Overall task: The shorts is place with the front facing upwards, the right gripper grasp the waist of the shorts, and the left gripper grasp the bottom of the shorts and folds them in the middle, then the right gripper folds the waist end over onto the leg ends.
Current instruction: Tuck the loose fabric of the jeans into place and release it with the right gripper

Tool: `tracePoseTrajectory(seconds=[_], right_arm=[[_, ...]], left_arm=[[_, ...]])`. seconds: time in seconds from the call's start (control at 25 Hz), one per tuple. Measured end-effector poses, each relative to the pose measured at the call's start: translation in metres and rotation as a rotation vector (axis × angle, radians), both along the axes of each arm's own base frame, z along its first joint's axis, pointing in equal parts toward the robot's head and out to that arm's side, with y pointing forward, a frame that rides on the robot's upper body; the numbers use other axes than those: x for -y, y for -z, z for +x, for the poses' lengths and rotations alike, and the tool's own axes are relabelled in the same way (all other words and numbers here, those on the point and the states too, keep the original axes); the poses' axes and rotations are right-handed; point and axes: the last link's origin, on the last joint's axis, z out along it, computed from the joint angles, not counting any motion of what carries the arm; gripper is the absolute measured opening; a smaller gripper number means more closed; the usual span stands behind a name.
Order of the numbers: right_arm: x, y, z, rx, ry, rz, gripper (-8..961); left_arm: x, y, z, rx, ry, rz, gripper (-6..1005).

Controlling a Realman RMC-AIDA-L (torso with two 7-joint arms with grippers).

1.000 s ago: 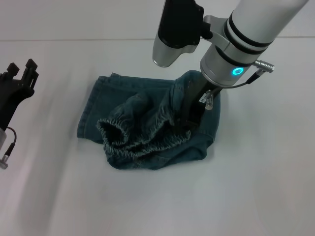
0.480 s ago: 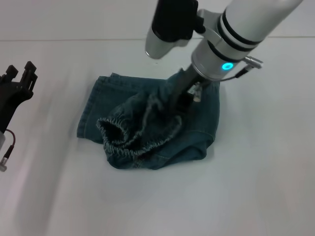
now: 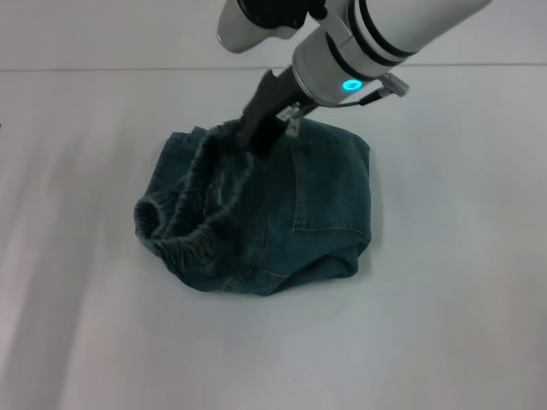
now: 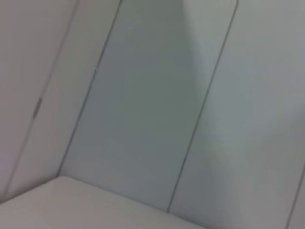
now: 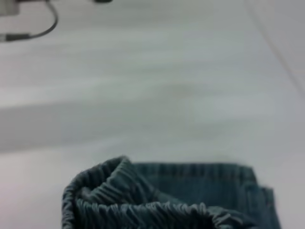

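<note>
The blue-green denim shorts [image 3: 329,201] lie bunched in the middle of the white table, a patch pocket facing up. My right gripper [image 3: 256,137] is over their far side, shut on the waist of the shorts. From the grip, the ruffled band [image 3: 179,218] trails down toward the left edge of the pile. The right wrist view shows the same gathered waistband [image 5: 143,202] close up. A bit of flat hem from the leg ends shows at the far left corner [image 3: 175,143]; the rest is covered. My left gripper is out of view.
The white table [image 3: 453,325] surrounds the shorts on all sides. A thin cable loop [image 5: 45,28] hangs at the edge of the right wrist view. The left wrist view shows only pale wall panels [image 4: 152,105].
My right gripper has carried the waist leftward and away from me across the shorts, turning the pocket panel face up. The left gripper has gone out of the head view.
</note>
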Motion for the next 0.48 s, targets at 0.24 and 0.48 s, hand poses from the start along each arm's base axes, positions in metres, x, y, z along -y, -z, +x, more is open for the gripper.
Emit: tracePoseTrajectory(seconds=[0.24, 0.48], right_arm=[[-0.011, 0.007, 0.001, -0.053, 0.017, 0.057, 37], [-0.013, 0.010, 0.006, -0.138, 0.052, 0.071, 134]], left_arm=[[0.002, -0.003, -0.003, -0.001, -0.012, 0.012, 514], [0.004, -0.004, -0.006, -0.007, -0.023, 0.013, 515]])
